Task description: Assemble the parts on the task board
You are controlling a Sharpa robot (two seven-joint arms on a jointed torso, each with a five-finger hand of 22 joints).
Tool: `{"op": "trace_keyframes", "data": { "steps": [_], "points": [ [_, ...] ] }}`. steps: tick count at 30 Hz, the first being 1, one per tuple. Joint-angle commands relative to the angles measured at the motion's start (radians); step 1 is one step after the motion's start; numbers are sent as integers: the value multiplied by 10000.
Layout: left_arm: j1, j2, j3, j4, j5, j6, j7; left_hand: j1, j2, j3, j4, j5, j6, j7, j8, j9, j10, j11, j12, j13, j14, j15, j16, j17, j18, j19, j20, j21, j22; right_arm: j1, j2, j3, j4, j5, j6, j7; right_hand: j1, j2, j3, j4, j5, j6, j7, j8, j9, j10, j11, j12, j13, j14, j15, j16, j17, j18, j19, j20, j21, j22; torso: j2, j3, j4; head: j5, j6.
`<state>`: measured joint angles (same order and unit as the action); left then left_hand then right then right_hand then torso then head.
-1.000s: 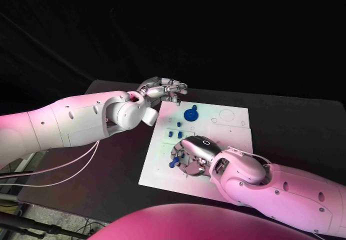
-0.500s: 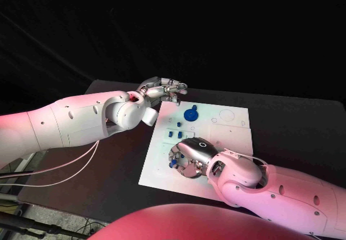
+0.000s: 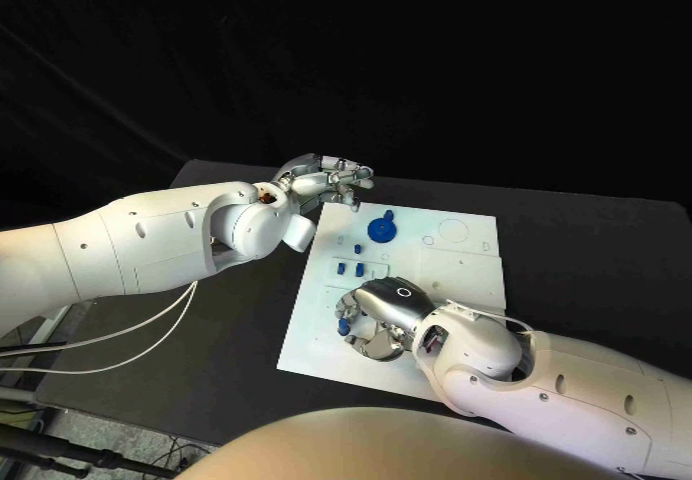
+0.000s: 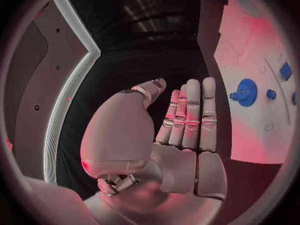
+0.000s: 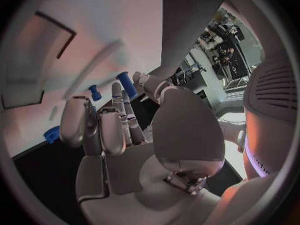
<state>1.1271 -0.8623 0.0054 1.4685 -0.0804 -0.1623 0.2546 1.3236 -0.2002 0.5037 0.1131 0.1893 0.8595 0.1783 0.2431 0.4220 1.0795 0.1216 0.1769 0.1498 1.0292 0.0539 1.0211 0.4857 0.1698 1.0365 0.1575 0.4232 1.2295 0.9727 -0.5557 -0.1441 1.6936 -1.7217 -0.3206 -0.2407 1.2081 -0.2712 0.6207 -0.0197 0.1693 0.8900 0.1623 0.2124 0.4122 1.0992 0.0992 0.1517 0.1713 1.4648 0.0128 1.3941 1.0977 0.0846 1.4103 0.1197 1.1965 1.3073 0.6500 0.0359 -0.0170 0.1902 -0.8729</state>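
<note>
1. Bench (image 3: 606, 260): black, carries the white task board (image 3: 325, 340) in its middle.
2. Task board: a blue gear (image 3: 381, 229) sits near its far edge, apparently seated. Small blue parts (image 3: 345, 268) lie mid-board. Outlined slots near the far right corner look unfilled.
3. Left hand (image 3: 326, 180): hovers beyond the board's far left corner, off the board. In the left wrist view its fingers (image 4: 190, 115) lie straight and side by side, holding nothing.
4. Right hand (image 3: 378, 318): well above the near half of the board. A blue peg (image 5: 127, 85) shows at its fingertips in the right wrist view; cannot tell whether it is gripped or merely touched.
5. Progress, judged: early to middle. Gear placed; peg and small parts still to seat.
</note>
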Motion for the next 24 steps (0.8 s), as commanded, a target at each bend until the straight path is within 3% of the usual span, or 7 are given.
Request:
{"op": "trace_keyframes", "data": {
  "steps": [1, 8, 12, 15, 18, 20, 24],
  "points": [
    [6, -2, 8, 30, -17, 157, 34, -99, 3, -13, 65, 67, -55, 21, 31, 7, -32, 15, -40, 3, -75, 5, -60, 11, 94, 24, 12, -68, -17, -14, -100, -2, 116, -197, -542, -58, -79, -8, -159, 7, 47, -218, -37, -116, -63, -87, -43, 47, 43, 46, 27, -34, -4, -58, -64, 7, -34, 1556, 1, 6, -4, -25, 3],
    [5, -27, 7, 32, -17, 179, 24, -108, 8, -19, 68, 67, -60, 21, 41, 10, -33, 16, -44, 6, -79, 6, -64, 14, 95, 28, 13, -86, -20, 34, -796, 86, 731, 504, -1728, 595, -138, 71, -366, 37, 26, -345, -29, -163, -119, 35, -98, 252, 142, 107, -25, 35, 142, -89, 27, -36, 117, 1604, -18, -2, -17, -100, 3],
    [5, -46, 6, 25, -17, 184, 20, -108, 8, -19, 68, 67, -60, 21, 41, 10, -33, 16, -44, 6, -79, 6, -64, 14, 95, 28, 13, -86, -20, 292, -1591, 178, 1268, 1937, -2125, 993, -214, 193, -454, 126, 13, -8, -36, 15, -96, 408, -103, 584, 310, 185, -35, 136, 356, -165, 220, -59, 473, 1712, -32, -17, -25, -259, 3],
    [4, -61, 4, 16, -17, 180, 19, -108, 8, -19, 68, 67, -60, 21, 41, 10, -33, 16, -44, 6, -79, 6, -64, 14, 95, 28, 13, -86, -20, 641, -2317, 208, 1549, 3653, -1934, 1001, -458, 231, -611, 331, 135, 279, -74, 146, -63, 768, -174, 888, 498, 233, -77, 219, 501, -192, 302, -84, 624, 1761, -44, -28, -50, -487, 3],
    [4, -77, 0, 14, -16, 177, 17, -108, 8, -19, 68, 67, -60, 21, 41, 10, -33, 16, -44, 6, -79, 6, -64, 14, 95, 28, 13, -86, -20, 948, -3092, 219, 1700, 5117, -1338, 770, -698, 225, -1059, 563, 155, 435, -281, 274, 93, 1340, -426, 1838, 1219, 299, -292, 340, 727, -227, 400, -270, 818, 1819, -83, -64, -103, -740, 3],
    [4, -89, -7, 12, -16, 168, 16, -108, 8, -19, 68, 67, -60, 21, 41, 10, -33, 16, -44, 6, -79, 6, -64, 14, 95, 28, 13, -86, -20, 1106, -3767, 215, 1730, 5743, -799, 562, -647, 370, -1388, 687, 184, 814, -569, 779, 781, 1263, -724, 3427, 2626, 359, -535, 447, 957, -327, 616, -506, 1305, 1954, -106, -80, -140, -890, 3],
    [3, -96, -16, 25, -15, 167, 20, -108, 8, -19, 68, 67, -60, 21, 41, 10, -33, 16, -44, 6, -79, 6, -64, 14, 95, 28, 13, -86, -20, 1169, -4645, 154, 1765, 5907, -579, 262, -697, 315, -1605, 1030, 140, 658, -637, 857, 1418, 871, -795, 5739, 4900, 513, -605, 756, 1684, -468, 888, -579, 1991, 2140, -141, -97, -187, -1061, 3]
  ]
}}
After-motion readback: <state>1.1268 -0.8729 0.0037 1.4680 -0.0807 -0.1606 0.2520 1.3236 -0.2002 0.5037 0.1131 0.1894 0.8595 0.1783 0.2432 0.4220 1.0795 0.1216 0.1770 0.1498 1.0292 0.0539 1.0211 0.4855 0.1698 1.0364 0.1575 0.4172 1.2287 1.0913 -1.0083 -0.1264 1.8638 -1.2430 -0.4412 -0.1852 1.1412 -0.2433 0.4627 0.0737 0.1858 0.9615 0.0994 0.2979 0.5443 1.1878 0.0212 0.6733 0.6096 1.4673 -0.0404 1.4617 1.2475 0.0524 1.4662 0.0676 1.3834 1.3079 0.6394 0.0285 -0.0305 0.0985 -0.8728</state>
